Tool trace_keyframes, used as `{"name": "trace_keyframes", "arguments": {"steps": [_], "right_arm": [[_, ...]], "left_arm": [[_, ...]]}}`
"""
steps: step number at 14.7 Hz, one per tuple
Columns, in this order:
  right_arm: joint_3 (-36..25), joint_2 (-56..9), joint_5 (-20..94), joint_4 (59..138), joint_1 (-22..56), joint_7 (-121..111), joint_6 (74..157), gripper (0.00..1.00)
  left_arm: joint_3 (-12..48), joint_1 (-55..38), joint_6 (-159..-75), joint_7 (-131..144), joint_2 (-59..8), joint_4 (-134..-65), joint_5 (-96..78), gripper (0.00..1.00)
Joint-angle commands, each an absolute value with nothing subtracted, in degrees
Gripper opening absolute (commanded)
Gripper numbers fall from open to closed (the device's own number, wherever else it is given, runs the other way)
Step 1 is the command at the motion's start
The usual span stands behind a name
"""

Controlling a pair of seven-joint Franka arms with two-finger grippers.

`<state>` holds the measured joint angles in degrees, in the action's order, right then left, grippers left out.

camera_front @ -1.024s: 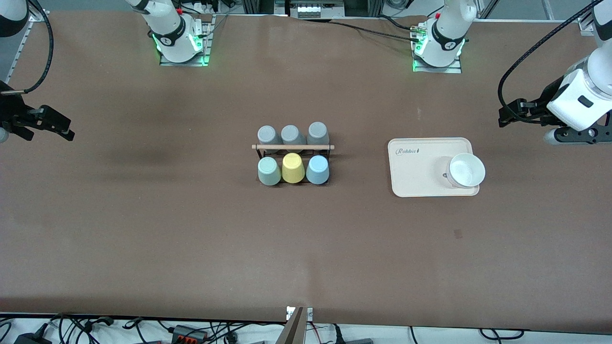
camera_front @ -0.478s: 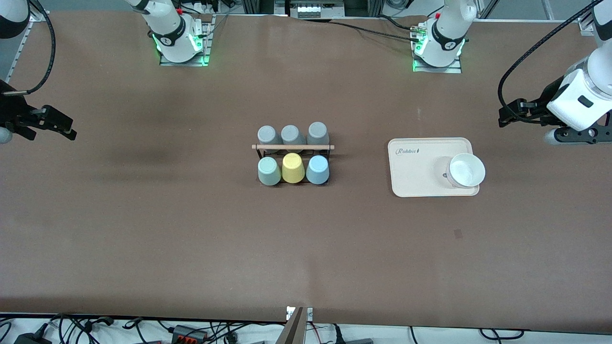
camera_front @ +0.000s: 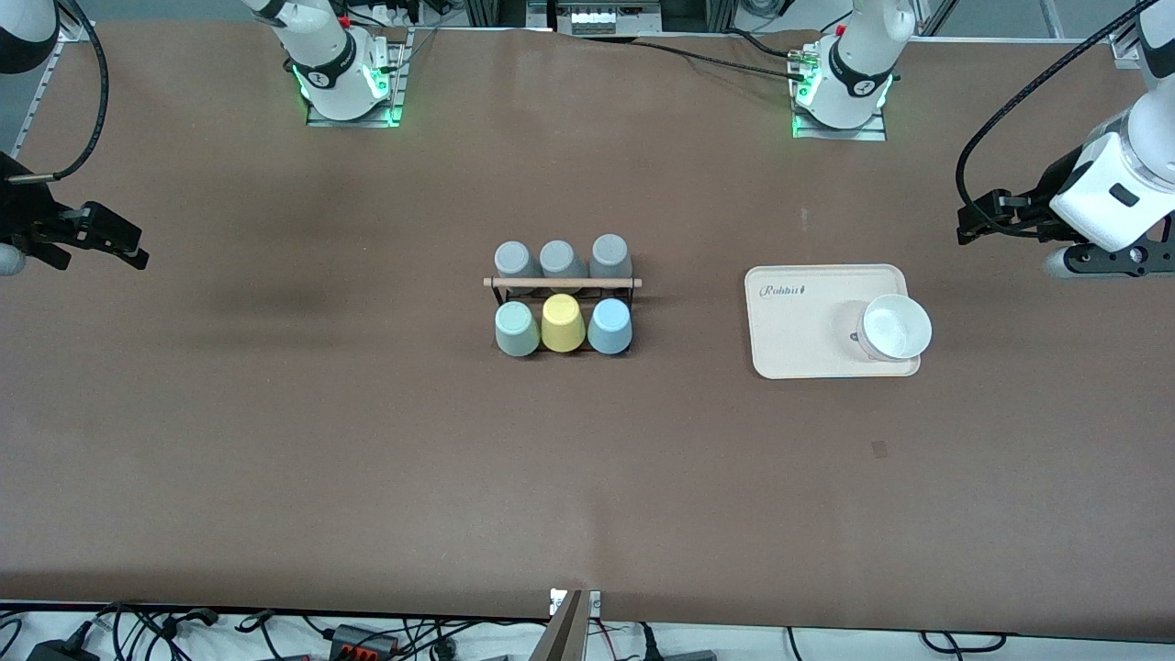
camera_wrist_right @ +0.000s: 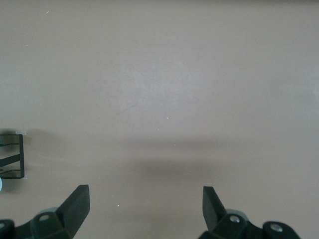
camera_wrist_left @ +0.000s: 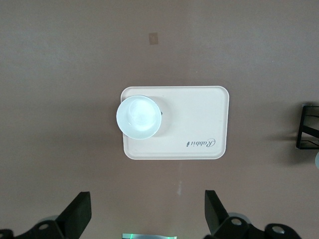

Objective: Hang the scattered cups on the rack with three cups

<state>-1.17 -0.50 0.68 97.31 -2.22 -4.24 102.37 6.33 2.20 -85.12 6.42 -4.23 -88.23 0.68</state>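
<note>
The black wire rack [camera_front: 562,282] with its wooden dowel stands mid-table. The sage green cup [camera_front: 517,330] and the pale blue cup [camera_front: 609,327] sit upside down on its pegs in the row nearer the front camera. The green one is toward the right arm's end, the blue one toward the left arm's end. My right gripper [camera_front: 119,248] is open and empty over the table's right-arm end [camera_wrist_right: 145,209]. My left gripper [camera_front: 978,220] is open and empty over the left-arm end [camera_wrist_left: 148,214]. The rack's edge shows in both wrist views [camera_wrist_left: 309,134] [camera_wrist_right: 15,157].
A yellow cup [camera_front: 562,323] sits between the green and blue cups. Three grey cups [camera_front: 560,259] fill the rack's farther row. A cream tray [camera_front: 799,321] with a white bowl [camera_front: 895,327] lies between the rack and the left gripper, and shows in the left wrist view [camera_wrist_left: 199,114].
My right gripper has shifted very slightly toward the rack. The left arm, the cups and the rack have not moved.
</note>
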Motion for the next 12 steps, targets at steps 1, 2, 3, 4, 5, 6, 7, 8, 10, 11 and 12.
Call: {"name": "trace_keyframes", "arguments": {"steps": [1,2,3,4,5,6,7,8,10,11,12], "right_arm": [[-0.09,-0.18,0.62,96.86,-3.25,-4.31,101.51,1.0],[-0.09,-0.09,0.62,96.86,-2.99,-4.31,101.51,1.0],[-0.17,0.0,0.7,96.86,-2.9,-4.22,101.51,1.0],[-0.78,0.17,0.79,96.94,-2.9,-4.31,101.51,1.0],[-1.05,0.26,0.88,96.94,-2.99,-4.22,101.51,1.0],[-0.97,0.35,0.88,97.03,-3.16,-4.22,101.34,1.0],[-1.05,0.35,0.88,97.03,-3.16,-4.31,100.47,1.0],[-0.97,0.7,0.88,97.03,-3.16,-4.31,100.02,1.0],[-0.97,1.4,0.79,97.73,-3.08,-4.31,99.84,1.0],[-0.88,1.49,0.7,98.26,-2.9,-4.31,99.84,1.0],[-0.79,1.76,0.62,98.52,-2.9,-4.22,99.93,1.0]], "left_arm": [[6.42,2.72,-84.64,5.19,-3.08,-88.95,-0.44,1.0],[6.5,2.72,-84.64,5.19,-3.08,-88.95,-0.44,1.0],[6.5,2.72,-84.64,5.19,-3.08,-88.95,-0.44,1.0],[6.42,2.72,-84.64,5.19,-3.08,-88.95,-0.44,1.0],[6.5,2.72,-84.64,5.19,-3.08,-88.95,-0.44,1.0],[6.42,2.72,-84.64,5.19,-3.08,-88.95,-0.44,1.0],[6.42,2.72,-84.73,5.19,-3.08,-88.95,-0.44,1.0],[6.5,2.72,-84.64,5.19,-3.08,-88.95,-0.44,1.0],[6.42,2.72,-84.64,5.19,-3.08,-88.95,-0.44,1.0],[6.5,2.72,-84.64,5.19,-3.16,-88.95,-0.44,1.0],[6.42,2.72,-84.73,5.19,-3.16,-88.95,-0.44,1.0]]}}
